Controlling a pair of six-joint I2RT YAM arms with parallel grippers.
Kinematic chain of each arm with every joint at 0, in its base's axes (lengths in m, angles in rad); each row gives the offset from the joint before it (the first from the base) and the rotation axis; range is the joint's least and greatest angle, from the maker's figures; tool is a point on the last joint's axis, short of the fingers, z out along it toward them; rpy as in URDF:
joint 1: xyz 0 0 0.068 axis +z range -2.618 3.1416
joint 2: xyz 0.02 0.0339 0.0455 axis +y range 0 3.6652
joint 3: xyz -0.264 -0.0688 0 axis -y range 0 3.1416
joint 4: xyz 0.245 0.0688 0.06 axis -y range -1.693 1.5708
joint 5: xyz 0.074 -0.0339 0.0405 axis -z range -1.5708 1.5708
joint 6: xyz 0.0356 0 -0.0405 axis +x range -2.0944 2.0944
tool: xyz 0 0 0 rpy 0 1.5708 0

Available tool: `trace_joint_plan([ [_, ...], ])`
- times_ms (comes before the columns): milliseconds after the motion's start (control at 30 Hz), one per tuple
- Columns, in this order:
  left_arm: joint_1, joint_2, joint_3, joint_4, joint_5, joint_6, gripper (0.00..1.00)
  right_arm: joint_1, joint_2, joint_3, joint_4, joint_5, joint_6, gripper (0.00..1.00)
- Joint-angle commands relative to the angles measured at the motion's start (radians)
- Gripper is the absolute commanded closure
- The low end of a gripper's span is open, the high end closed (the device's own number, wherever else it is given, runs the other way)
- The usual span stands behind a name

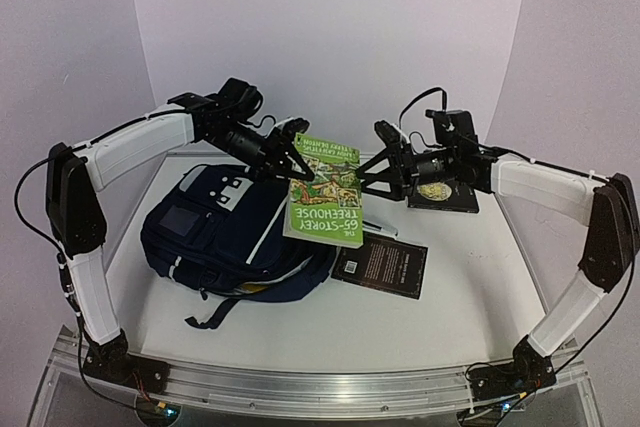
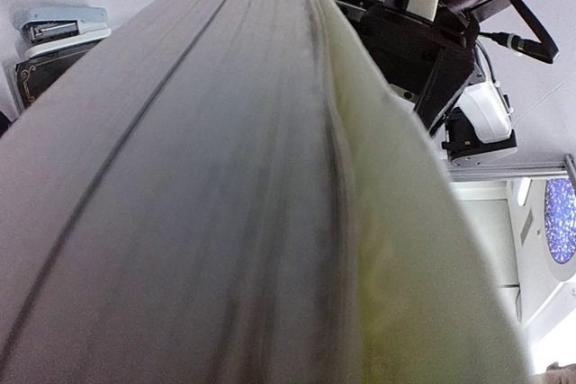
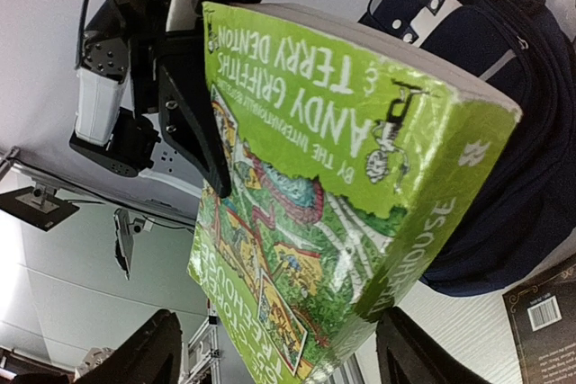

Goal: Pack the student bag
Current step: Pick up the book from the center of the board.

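The navy student bag [image 1: 215, 237] lies flat on the table at the left; it also shows in the right wrist view [image 3: 504, 87]. A green paperback, "65-Storey Treehouse" [image 1: 325, 192], hangs in the air to the right of the bag. My left gripper [image 1: 291, 162] is shut on the book's left edge; one black finger [image 3: 193, 114] lies across the cover. In the left wrist view the book's page edge [image 2: 225, 204] fills the frame and hides the fingers. My right gripper [image 1: 366, 179] is open, its fingers [image 3: 148, 357] standing wide either side of the book's right edge.
A black book [image 1: 380, 265] lies on the table right of the bag, under the hanging book. A dark book with a gold emblem [image 1: 440, 194] lies behind the right gripper. A grey stapler [image 2: 63, 24] sits by it. White walls enclose the table.
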Motion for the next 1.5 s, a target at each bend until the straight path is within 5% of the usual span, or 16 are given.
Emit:
trace_joint_plan([
  [0, -0.010, -0.035, 0.069, 0.109, 0.060, 0.058, 1.00, 0.052, 0.029, 0.021, 0.024, -0.044, 0.012, 0.32],
  [100, -0.012, -0.049, 0.058, 0.131, 0.064, 0.060, 1.00, 0.052, 0.043, 0.028, 0.026, -0.037, 0.023, 0.36],
  [233, -0.012, -0.063, 0.057, 0.117, 0.068, 0.066, 1.00, 0.043, 0.053, 0.031, 0.022, 0.003, 0.017, 0.22],
  [633, -0.009, -0.088, 0.050, 0.105, 0.090, 0.047, 1.00, -0.009, 0.033, 0.031, 0.018, -0.014, -0.002, 0.27],
  [800, -0.008, -0.059, 0.066, 0.129, 0.103, 0.040, 1.00, 0.024, 0.028, 0.058, 0.023, -0.050, 0.004, 0.40],
  [933, -0.004, -0.054, 0.067, 0.129, 0.083, 0.033, 1.00, 0.028, 0.030, 0.067, 0.025, -0.076, 0.010, 0.64],
  [1033, 0.011, -0.069, 0.046, 0.124, 0.031, 0.018, 0.86, 0.028, 0.022, 0.080, 0.026, -0.080, 0.030, 0.87],
  [1100, 0.028, -0.088, 0.027, 0.122, -0.014, 0.004, 0.64, 0.028, 0.014, 0.080, 0.026, -0.062, 0.043, 1.00],
  [1267, 0.067, -0.140, 0.006, 0.017, -0.335, 0.011, 0.34, 0.000, -0.014, 0.044, 0.028, 0.015, 0.099, 1.00],
  [1467, 0.059, -0.194, -0.075, -0.057, -0.571, 0.018, 0.22, -0.127, -0.058, -0.049, 0.031, 0.121, 0.168, 1.00],
])
